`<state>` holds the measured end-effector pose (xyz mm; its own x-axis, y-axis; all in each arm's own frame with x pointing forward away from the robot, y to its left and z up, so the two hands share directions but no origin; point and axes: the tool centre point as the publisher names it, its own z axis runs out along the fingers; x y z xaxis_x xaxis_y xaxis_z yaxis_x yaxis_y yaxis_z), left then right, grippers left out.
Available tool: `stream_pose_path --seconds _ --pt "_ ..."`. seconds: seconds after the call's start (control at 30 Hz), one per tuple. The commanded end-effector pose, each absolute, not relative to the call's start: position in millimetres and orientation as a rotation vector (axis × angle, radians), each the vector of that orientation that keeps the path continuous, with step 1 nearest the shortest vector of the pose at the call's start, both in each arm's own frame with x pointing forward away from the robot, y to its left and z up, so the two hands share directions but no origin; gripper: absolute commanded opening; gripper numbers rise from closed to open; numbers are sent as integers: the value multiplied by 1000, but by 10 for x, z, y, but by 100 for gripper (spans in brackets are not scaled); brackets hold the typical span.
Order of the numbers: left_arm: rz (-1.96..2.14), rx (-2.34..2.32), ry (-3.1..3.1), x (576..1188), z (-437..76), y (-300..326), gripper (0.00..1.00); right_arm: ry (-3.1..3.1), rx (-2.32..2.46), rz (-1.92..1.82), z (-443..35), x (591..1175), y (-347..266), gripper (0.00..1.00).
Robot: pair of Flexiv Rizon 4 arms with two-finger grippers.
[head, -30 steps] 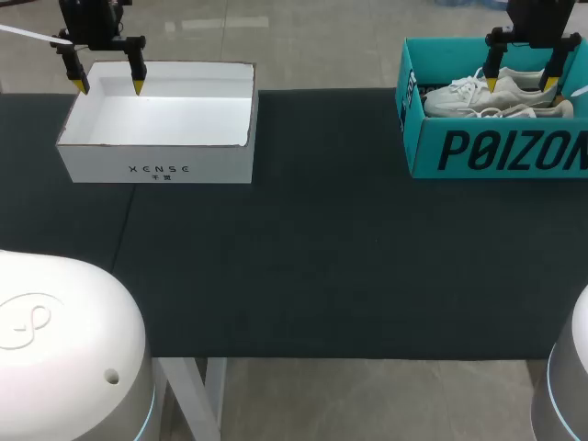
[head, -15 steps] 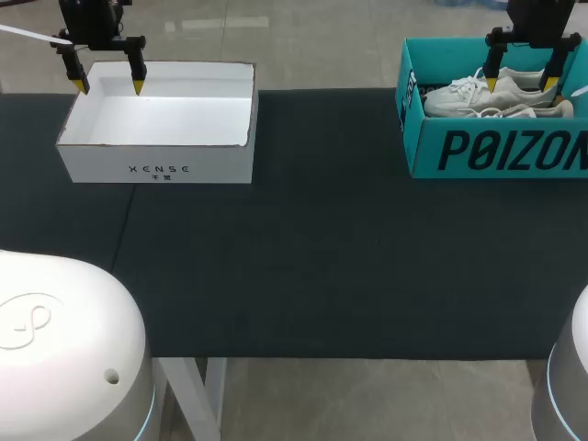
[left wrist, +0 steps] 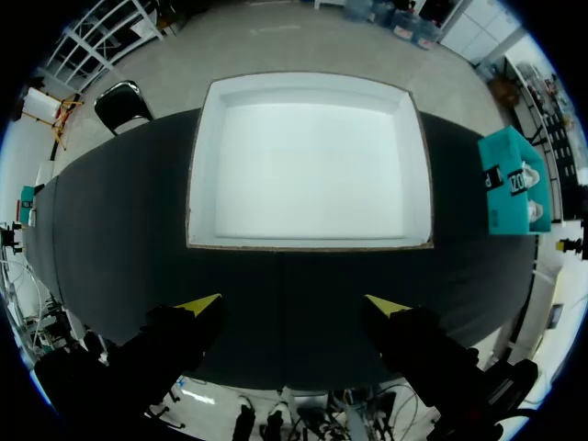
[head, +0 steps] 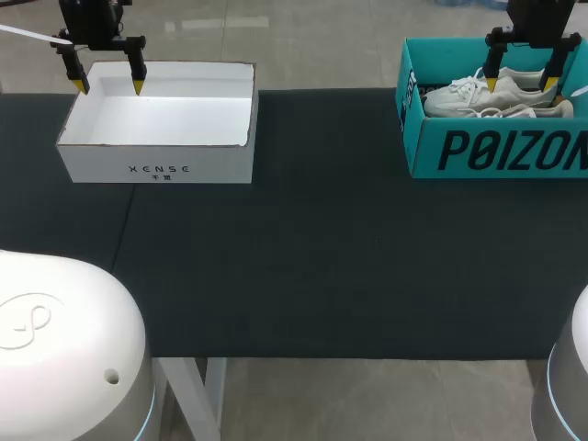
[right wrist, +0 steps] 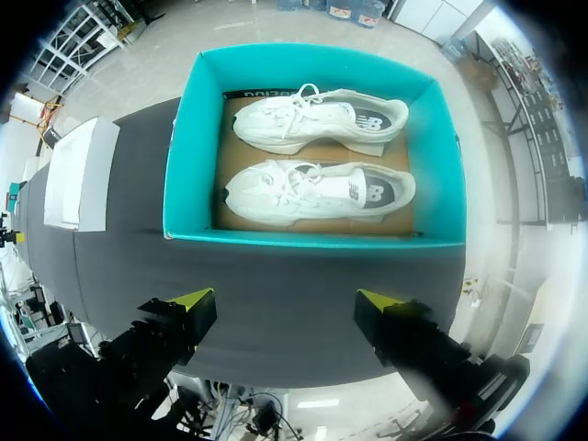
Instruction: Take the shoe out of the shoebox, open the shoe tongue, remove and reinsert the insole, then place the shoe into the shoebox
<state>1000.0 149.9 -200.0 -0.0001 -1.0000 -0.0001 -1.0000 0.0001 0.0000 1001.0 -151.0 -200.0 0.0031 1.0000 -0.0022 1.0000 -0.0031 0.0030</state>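
Observation:
A teal shoebox (head: 432,138) (right wrist: 184,156) stands at the table's far right with two white shoes lying side by side in it, one nearer the front wall (right wrist: 317,193) (head: 514,111), one behind it (right wrist: 322,119) (head: 473,92). My right gripper (head: 522,84) (right wrist: 287,300) hangs open high above the box, nothing between its fingers. My left gripper (head: 110,85) (left wrist: 292,303) hangs open above the back edge of an empty white box (head: 156,156) (left wrist: 308,161) at the far left.
Dark cloth covers the table (head: 312,257) between the two boxes and toward the front edge. The white box's far right corner (right wrist: 78,175) also shows in the right wrist view, beside the shoebox.

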Motion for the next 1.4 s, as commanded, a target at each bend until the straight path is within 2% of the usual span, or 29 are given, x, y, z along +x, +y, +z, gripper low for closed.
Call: stream_pose_path --seconds 0.03,0.3,0.8,1.4 --pt "0 -2221 2222 10000 -2000 1499 100 2174 2201 22 -1973 10097 -1602 100" --pt "0 -2221 2222 10000 -2000 1499 100 2039 2211 23 -2006 10421 -1937 100" --pt "0 -2221 2222 10000 -2000 1499 100 2010 2290 -47 -2564 10924 -2621 100" --pt "0 -2221 2222 10000 -2000 1499 100 1973 2340 -26 -3035 10992 -3102 100"
